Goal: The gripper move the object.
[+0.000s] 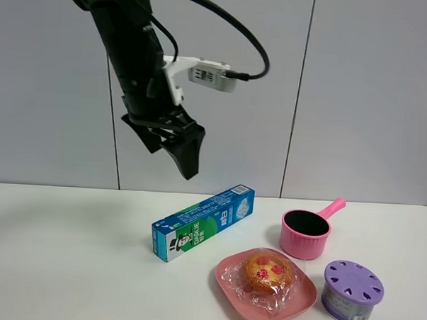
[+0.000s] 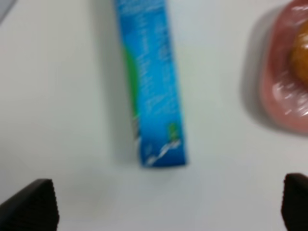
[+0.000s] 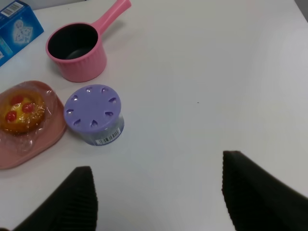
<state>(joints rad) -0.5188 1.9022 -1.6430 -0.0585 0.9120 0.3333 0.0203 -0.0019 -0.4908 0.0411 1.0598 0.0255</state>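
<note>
The tart (image 1: 267, 272), golden-brown with red fruit pieces and wrapped in clear plastic, lies on a pink square plate (image 1: 263, 316) at the front of the white table. It also shows in the right wrist view (image 3: 19, 113) and at the edge of the left wrist view (image 2: 301, 53). My left gripper (image 1: 172, 155) hangs high above the table, up and to the left of the tart, open and empty (image 2: 163, 211). My right gripper (image 3: 159, 197) is open and empty; it is out of the exterior view.
A blue toothpaste box (image 1: 204, 222) lies diagonally left of the plate. A pink saucepan (image 1: 306, 233) stands behind the plate. A purple round canister (image 1: 351, 291) stands right of the plate. The table's far edge meets a grey wall.
</note>
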